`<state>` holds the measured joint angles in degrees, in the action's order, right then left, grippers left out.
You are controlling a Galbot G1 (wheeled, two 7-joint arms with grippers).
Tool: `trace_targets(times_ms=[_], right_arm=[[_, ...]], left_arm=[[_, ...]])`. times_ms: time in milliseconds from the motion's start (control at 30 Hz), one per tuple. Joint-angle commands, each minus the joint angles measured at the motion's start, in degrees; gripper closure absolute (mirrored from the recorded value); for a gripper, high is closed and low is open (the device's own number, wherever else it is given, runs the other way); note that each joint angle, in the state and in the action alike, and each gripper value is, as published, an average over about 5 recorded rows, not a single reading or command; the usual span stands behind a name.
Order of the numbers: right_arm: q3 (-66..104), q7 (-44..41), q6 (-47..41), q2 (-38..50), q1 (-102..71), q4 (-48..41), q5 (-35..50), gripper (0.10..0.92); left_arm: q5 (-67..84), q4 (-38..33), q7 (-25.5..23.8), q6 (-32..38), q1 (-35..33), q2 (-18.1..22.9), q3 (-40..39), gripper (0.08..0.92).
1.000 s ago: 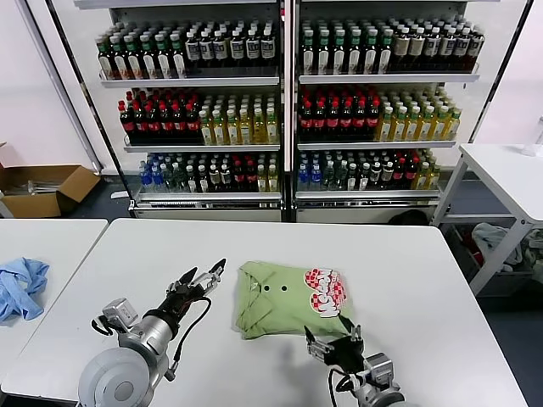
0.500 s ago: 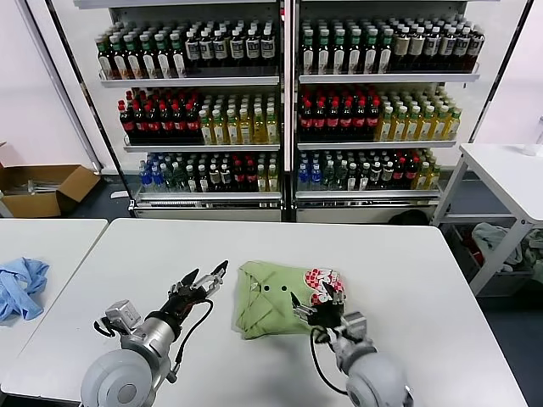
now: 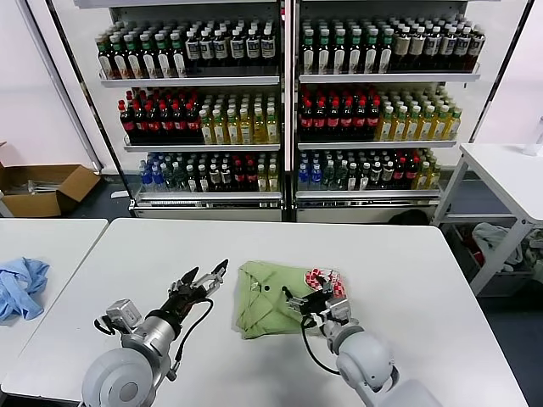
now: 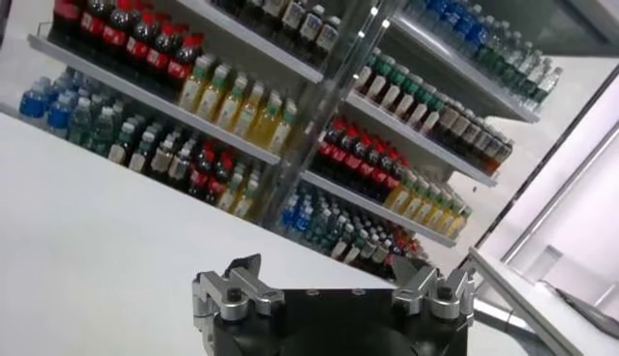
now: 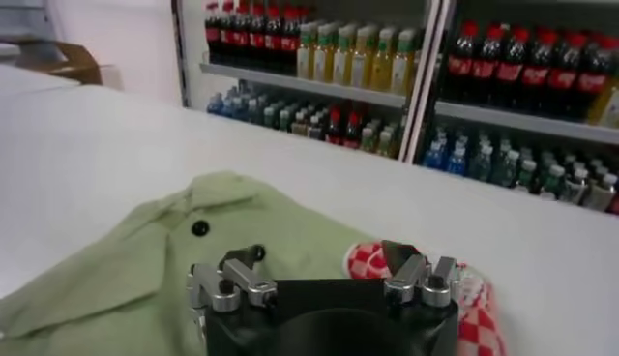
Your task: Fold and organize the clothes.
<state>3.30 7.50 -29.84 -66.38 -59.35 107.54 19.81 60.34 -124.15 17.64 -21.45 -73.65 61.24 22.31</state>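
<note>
Right end effector [image 3: 307,303] hovers spread over green polo shirt [image 3: 267,301], wrist level.

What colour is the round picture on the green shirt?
Red and white checks on the round logo of the light green polo shirt; the head view shows it best.

Head camera looks down over the table [image 3: 407,254]; wrist cameras sit low — all face the shelves [image 3: 280,110]
</note>
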Motion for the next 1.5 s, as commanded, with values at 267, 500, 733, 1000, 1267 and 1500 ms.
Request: trace_targets(times_ms=[267,500,733,1000,1267,1500], right_arm=[[36.42,-7.86,13.21,3.14,-20.66,16.30,10.38,0.203],[49.63,-10.87,16.31,1.51,-27.53,15.42,13.00,0.203],[53.56,-11.49,16.77,-0.44,-30.83,15.84,15.85,0.203],[53.24,-11.58,17.48,-3.19,-34.55,17.10,15.06,0.203],[53.84,-11.74,17.85,-3.28,-34.77,16.28,14.49,0.203],[53.79,-10.79,17.50,-3.38,-33.85,15.35,14.11,0.203]], left_arm=[[-13.98,0.37,-11.39,1.53,-1.97,1.34,4.74,0.177],[-21.91,1.70,-18.01,2.85,-2.43,1.61,9.50,0.177],[-22.03,2.44,-19.09,2.66,-2.57,1.41,12.04,0.177],[-23.59,2.55,-20.30,2.37,-4.56,2.94,14.39,0.177],[-23.62,2.45,-20.35,2.46,-5.57,2.84,15.78,0.177],[-23.71,2.32,-20.44,2.49,-5.74,3.16,15.88,0.177]])
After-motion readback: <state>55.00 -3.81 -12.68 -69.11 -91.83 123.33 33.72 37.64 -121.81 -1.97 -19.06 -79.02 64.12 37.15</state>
